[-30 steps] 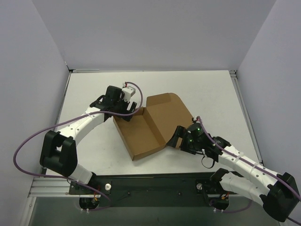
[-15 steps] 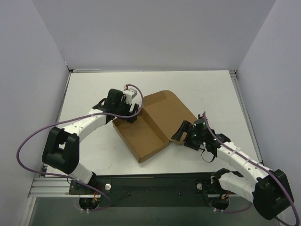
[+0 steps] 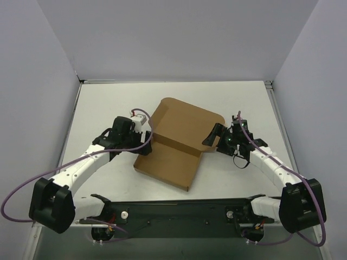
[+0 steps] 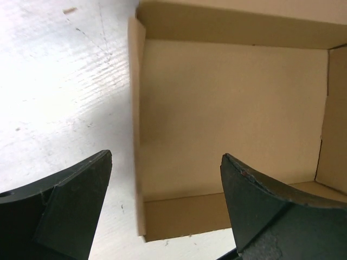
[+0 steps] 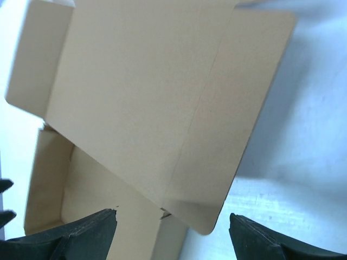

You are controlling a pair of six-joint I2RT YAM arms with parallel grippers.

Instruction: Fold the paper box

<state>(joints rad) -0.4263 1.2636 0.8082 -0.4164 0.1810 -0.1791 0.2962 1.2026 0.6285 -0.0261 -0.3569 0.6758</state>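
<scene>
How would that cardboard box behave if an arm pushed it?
The paper box looks thin and empty, so probably light; it would likely slide on the smooth table. Its wide-open lid hangs on one crease, so it would probably swing or flop rather than stay put.

Left gripper (image 4: 165, 157), right gripper (image 5: 172, 214): splayed wide

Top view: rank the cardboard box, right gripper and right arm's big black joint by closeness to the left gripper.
1. paper box, right beside the left gripper.
2. right gripper, across the box.
3. big black joint, bottom right.
</scene>
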